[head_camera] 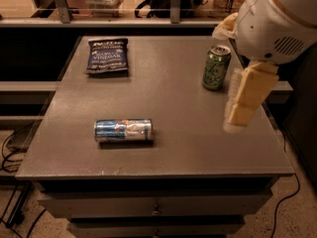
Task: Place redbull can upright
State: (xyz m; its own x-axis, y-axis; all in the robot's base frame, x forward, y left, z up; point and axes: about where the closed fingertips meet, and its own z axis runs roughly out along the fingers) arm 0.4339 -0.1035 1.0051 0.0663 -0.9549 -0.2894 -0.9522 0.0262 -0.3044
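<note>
Camera view shows the redbull can (123,131) lying on its side on the table (178,152), left of center in the frame and apart from everything else. At the right of the frame the gripper (243,100) hangs over the table's right edge, near an upright green can (216,67); it is open. A dark bag (107,55) lies at upper left.

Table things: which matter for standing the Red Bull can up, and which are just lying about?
Job:
Red Bull can, lying on its side
claw, above the table, right side

Lying about:
green can, upright
chip bag, far left
</note>
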